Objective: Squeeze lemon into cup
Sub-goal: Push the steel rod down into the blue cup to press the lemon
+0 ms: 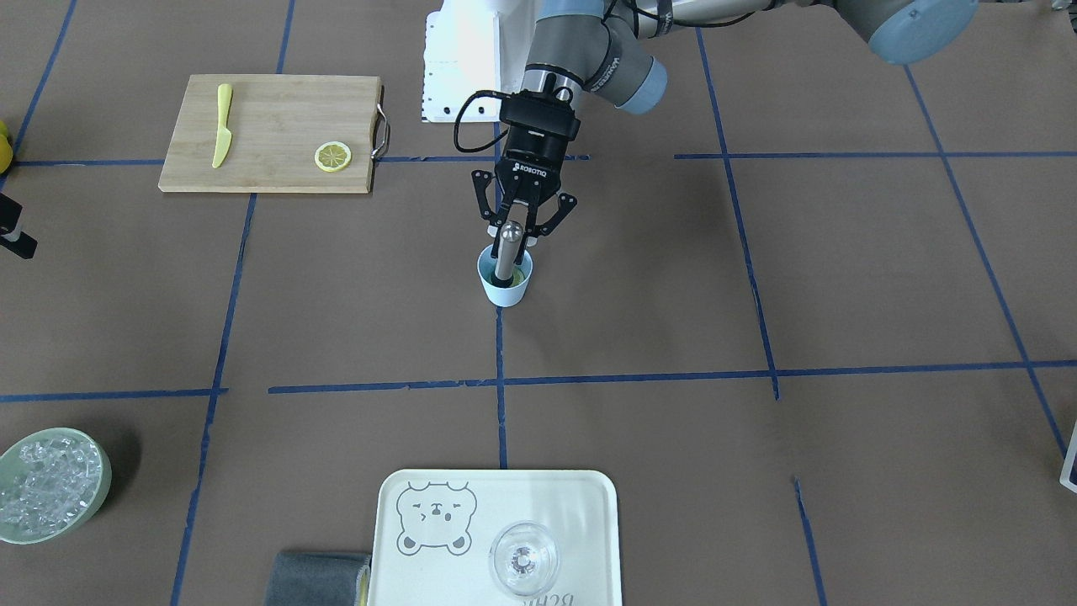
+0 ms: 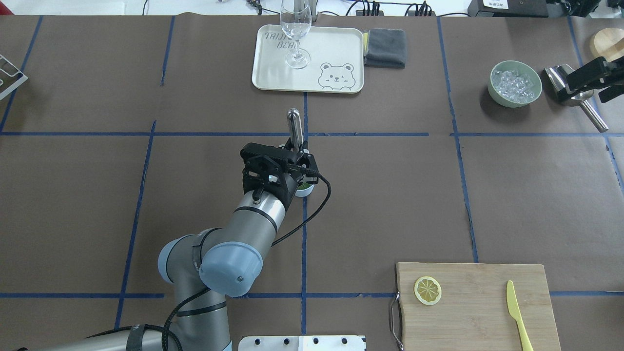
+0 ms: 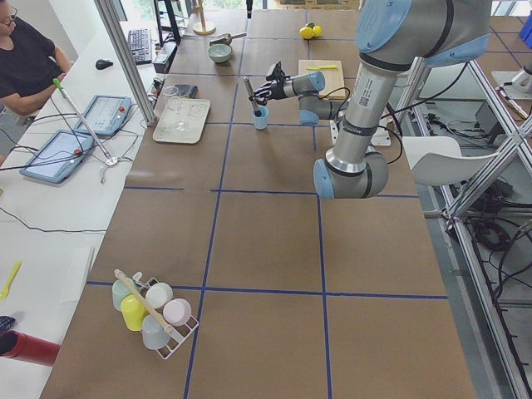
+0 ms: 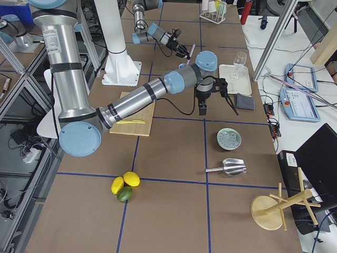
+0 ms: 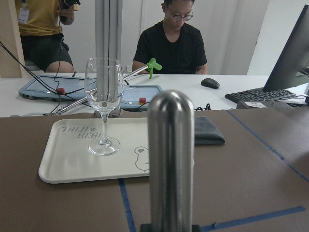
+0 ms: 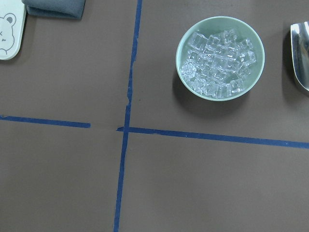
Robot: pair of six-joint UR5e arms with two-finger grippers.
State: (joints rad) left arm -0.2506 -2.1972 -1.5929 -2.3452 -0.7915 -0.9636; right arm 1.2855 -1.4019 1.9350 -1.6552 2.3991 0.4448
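Observation:
The light-blue cup (image 1: 505, 286) stands mid-table, mostly hidden under my left wrist in the overhead view (image 2: 306, 191). My left gripper (image 1: 515, 225) is shut on an upright metal rod (image 1: 507, 248) whose lower end is down in the cup. A yellow-green bit of lemon (image 1: 521, 274) shows inside beside the rod. The rod (image 5: 170, 159) stands in the lower middle of the left wrist view. A second lemon slice (image 1: 333, 156) lies on the wooden cutting board (image 1: 278, 109). My right gripper (image 2: 595, 79) hangs open and empty over the far right, above a metal scoop (image 2: 580, 102).
A yellow knife (image 1: 222, 124) lies on the board. A cream tray (image 1: 572, 497) with a clear wine glass (image 1: 523, 557) and a grey cloth (image 1: 320, 579) sit on the operators' side. A green bowl of ice (image 1: 50, 495) is below my right wrist (image 6: 219, 58).

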